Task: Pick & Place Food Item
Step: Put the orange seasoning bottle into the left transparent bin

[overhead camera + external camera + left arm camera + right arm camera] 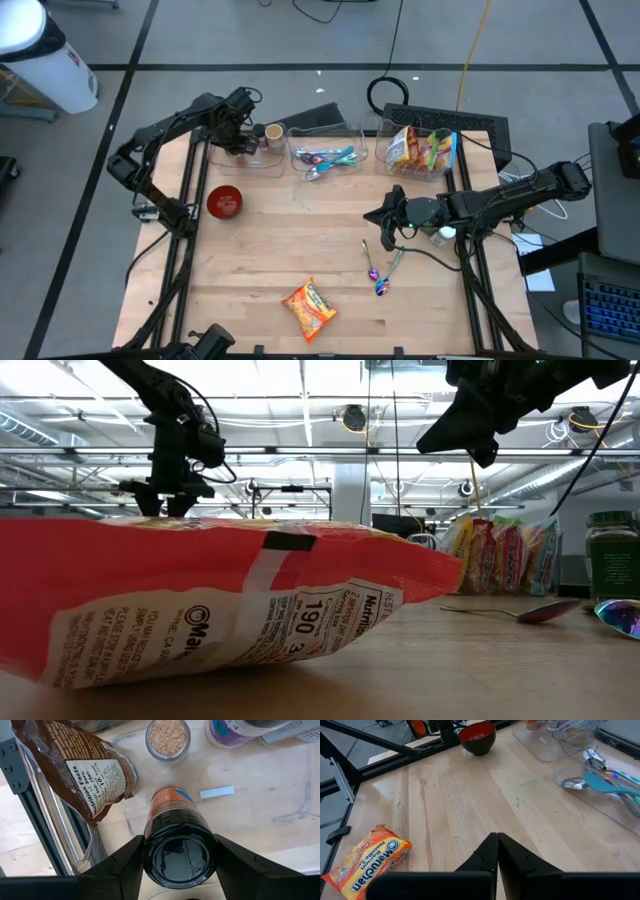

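Upper left of the high view: the left hand (243, 140) pinches a dark jar (180, 842) inside the clear bin (215, 163) (lift straight, clearing the walls). Right hand (386, 222), pressed together, waits mid-tabletop (280, 250).

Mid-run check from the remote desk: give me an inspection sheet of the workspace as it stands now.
Surface: wooden table, light planks.
Job's things: noodle packet near the front edge; dark jar between the left gripper's fingers, over the left clear bin.
Clutter: red bowl; utensils in the middle bin; snack packets in the right bin; two spoons on the table; brown bag.
Grippers: left gripper shut on the jar; right gripper shut, empty, above the table.
Cables: black loop and yellow cable behind the table.
Surroundings: white bin, laptop.
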Tool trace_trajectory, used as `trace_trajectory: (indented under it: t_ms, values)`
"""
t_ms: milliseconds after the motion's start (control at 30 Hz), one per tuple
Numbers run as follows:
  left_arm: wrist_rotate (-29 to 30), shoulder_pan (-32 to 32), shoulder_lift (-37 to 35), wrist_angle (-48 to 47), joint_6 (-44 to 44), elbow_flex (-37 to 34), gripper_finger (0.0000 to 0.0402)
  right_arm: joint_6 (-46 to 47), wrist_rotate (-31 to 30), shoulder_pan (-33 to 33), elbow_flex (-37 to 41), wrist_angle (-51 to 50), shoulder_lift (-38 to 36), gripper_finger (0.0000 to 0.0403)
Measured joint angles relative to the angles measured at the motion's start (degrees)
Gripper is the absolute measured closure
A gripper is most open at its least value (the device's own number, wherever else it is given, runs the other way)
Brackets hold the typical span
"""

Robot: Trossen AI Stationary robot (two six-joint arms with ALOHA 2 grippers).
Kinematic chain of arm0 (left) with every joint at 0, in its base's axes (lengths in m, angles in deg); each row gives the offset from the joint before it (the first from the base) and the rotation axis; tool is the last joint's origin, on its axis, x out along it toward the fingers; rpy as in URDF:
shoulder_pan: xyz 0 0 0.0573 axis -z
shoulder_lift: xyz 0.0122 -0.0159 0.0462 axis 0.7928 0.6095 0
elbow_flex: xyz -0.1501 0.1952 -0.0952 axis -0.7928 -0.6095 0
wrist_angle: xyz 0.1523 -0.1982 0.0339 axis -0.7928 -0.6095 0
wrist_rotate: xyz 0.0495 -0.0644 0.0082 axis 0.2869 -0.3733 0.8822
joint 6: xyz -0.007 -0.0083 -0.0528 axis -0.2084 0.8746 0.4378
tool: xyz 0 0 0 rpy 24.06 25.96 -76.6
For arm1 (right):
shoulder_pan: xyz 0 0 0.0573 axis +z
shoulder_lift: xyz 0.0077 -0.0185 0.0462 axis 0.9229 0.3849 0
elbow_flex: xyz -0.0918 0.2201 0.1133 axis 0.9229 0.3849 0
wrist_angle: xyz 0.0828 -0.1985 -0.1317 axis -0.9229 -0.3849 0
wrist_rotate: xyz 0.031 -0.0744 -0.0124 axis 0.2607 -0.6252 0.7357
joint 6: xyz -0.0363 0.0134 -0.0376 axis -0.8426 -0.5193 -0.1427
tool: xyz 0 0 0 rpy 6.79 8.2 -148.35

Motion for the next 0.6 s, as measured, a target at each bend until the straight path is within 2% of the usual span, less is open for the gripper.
trace_trajectory:
  t_ms: [300, 600]
  values:
    - [-0.08, 0.0, 0.02, 0.87, -0.06, -0.23, 0.0188, 0.07, 0.0, 0.0, 0.0, 0.0, 0.0, 0.0403]
    - [-2.62, 0.0, -0.18, 3.42, 1.52, -4.77, 0.0185, 0.04, -0.02, 0.0, 0.0, 0.0, 0.0, 0.0403]
